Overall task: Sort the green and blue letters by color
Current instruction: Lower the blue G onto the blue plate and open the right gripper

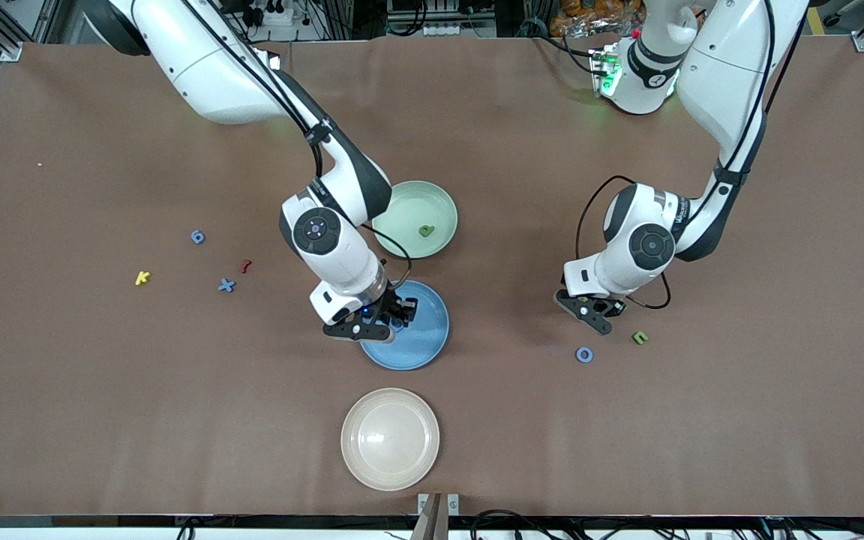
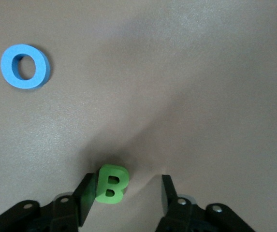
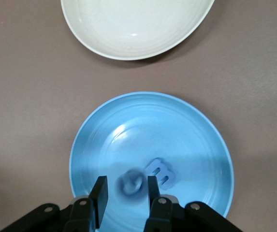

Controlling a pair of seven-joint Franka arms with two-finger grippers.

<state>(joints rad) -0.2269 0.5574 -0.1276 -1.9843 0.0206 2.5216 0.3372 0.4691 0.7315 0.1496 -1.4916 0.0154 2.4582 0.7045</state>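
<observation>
While one green letter (image 1: 426, 231) sits in the green plate (image 1: 439, 210), two blue letters (image 3: 160, 172) occupy the blue plate (image 3: 196, 130).

From my station I read only the letter shapes: a green B (image 2: 111, 184) and a blue O (image 2: 24, 66) on the worktop (image 2: 201, 87), apart from each other, plus a blue E (image 3: 160, 173) lying in the blue plate (image 3: 196, 140).

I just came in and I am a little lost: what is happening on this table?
Two robot arms are sorting small foam letters onto plates by colour. The right gripper is over the round blue plate, fingers apart around a blurred blue letter, beside a blue E lying there. The left gripper straddles a small green B on the brown table. One green letter lies in the pale green plate.
</observation>
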